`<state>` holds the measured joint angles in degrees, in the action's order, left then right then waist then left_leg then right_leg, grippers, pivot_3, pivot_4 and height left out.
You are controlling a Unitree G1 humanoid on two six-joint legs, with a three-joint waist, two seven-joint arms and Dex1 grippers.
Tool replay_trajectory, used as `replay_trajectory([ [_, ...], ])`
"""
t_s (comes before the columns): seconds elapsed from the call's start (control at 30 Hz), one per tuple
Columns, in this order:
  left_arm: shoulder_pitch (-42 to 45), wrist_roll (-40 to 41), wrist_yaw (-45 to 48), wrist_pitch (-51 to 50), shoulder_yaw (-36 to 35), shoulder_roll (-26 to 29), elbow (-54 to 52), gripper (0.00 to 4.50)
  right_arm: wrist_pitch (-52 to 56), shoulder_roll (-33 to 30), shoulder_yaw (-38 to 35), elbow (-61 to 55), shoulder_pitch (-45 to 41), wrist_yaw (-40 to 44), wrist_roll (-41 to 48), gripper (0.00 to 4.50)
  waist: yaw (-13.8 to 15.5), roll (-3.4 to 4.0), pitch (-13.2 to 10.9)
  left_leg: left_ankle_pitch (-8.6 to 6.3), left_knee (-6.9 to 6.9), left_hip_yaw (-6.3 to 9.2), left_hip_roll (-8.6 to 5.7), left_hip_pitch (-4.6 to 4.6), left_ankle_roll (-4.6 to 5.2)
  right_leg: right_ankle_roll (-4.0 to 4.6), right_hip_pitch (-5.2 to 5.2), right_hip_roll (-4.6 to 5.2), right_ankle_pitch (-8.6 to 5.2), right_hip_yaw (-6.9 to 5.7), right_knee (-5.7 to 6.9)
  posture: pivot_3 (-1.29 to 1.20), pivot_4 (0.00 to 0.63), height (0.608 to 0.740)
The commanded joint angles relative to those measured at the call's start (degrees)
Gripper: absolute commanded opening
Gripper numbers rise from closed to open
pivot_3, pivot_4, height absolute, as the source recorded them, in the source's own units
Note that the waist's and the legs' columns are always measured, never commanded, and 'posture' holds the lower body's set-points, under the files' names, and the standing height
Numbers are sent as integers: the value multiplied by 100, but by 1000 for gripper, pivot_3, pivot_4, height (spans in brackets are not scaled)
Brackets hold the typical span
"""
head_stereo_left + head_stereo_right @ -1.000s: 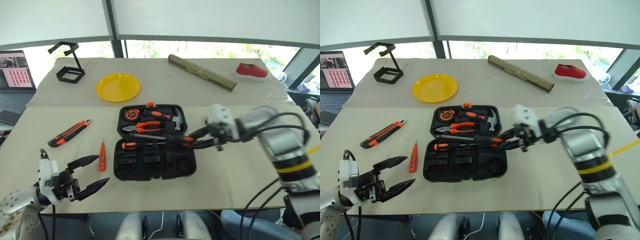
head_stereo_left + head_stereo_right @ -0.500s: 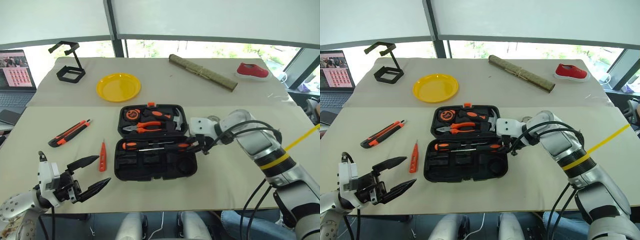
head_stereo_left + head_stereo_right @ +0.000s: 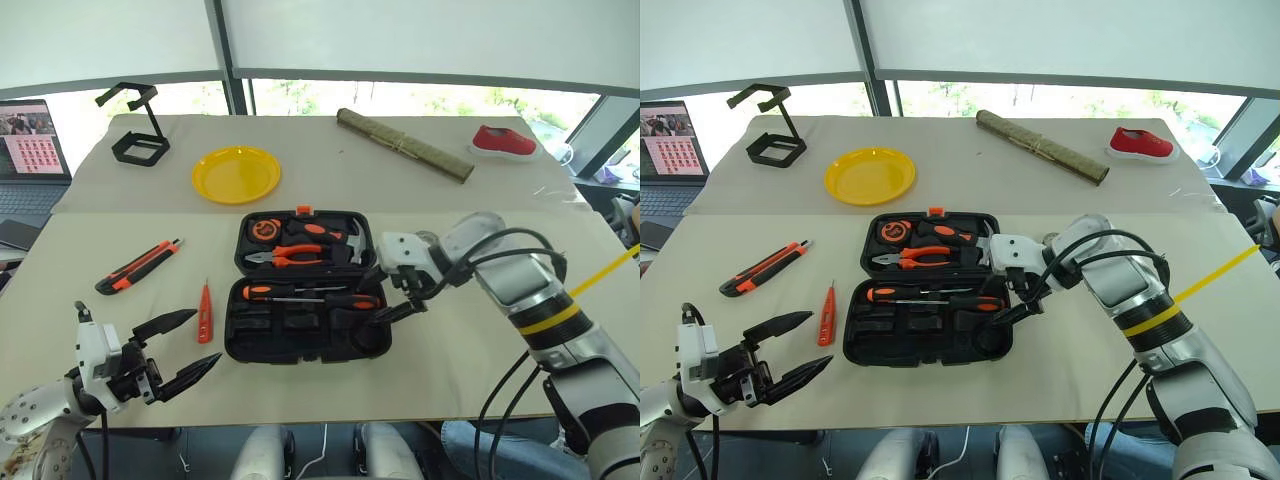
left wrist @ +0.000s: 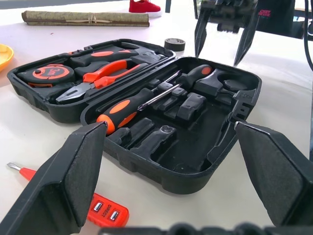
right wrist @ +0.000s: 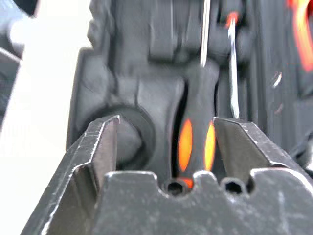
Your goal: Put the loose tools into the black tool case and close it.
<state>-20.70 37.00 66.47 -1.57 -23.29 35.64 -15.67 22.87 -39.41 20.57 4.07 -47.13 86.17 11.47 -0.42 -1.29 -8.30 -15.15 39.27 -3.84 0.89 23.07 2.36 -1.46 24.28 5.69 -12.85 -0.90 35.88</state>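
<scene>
Two spread fingers of right gripper (image 3: 1008, 297), empty, poised over screwdriver (image 3: 930, 294) seated in black tool case (image 3: 925, 345), lid open; left gripper (image 3: 175, 353) wide, empty, near tester screwdriver (image 3: 203, 312) and utility knife (image 3: 138, 266): placing step apparently finished; next, fetch remaining loose tools

A test lab: cloth-covered table (image 3: 450, 370) by windows (image 3: 420, 40) (laptop (image 3: 30, 150) alongside).

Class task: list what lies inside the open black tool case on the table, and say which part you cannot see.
Inside the black tool case: tape measure, pliers, hammer, two screwdrivers. The right gripper covers part of its right edge.
</scene>
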Motion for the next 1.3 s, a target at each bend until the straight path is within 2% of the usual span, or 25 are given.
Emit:
replay_trajectory([
  [0.03, 3, -14, -47, 81, -4, -30, -127, 4500, -438, 275, -615, 58, -26, 25, 556, 3353, -11, -1, 0, 0, 0, 1, 1, -3, 0, 0, -3, -2, 0, 0, 0, 0, 150, 740],
  [0.13, 32, -34, -87, 79, 30, -54, -129, 4500, -416, 714, -832, 205, 213, -335, 767, 2527, -27, -2, 1, 0, -1, 1, 3, -9, 0, 1, -9, -4, -1, 1, 1, 0, 150, 740],
  [0.37, 38, -9, -108, 23, 57, -63, -222, 4500, -1544, 1333, -506, 991, 573, -916, 59, 122, -31, -2, 1, 1, -1, -2, 0, -7, -2, 1, -4, 0, 0, 4, 6, 0, 150, 740],
  [0.4, 36, -3, -99, 18, 50, -54, -222, 4500, -1625, 1391, -468, 1083, 577, -963, -13, 24, -32, -1, 1, 1, -1, -2, 0, -8, -2, 1, -3, -1, 0, 5, 8, 0, 150, 740],
  [1.17, -10, -62, -220, -112, -86, 123, -345, 4500, -2533, 1872, 374, 2233, 586, -1672, -1370, 24, -94, -2, 4, 4, -3, -3, 8, -46, -8, 17, -24, -13, -2, 14, 21, 0, 150, 740],
  [1.23, -26, -65, -282, -125, -82, 115, -375, 4500, -2633, 1915, 325, 2145, 598, -1632, -1268, 24, -96, -4, 5, 6, -11, -4, 9, -65, -12, 21, -36, -15, -2, 15, 22, 0, 150, 740],
  [1.3, -87, 16, -402, -170, -188, 80, -436, 4500, -2602, 2004, -80, 1684, 724, -1438, -589, 24, -95, -6, 6, 10, -24, -6, 9, -81, -19, 23, -46, -15, -3, 18, 21, 0, 150, 740],
])
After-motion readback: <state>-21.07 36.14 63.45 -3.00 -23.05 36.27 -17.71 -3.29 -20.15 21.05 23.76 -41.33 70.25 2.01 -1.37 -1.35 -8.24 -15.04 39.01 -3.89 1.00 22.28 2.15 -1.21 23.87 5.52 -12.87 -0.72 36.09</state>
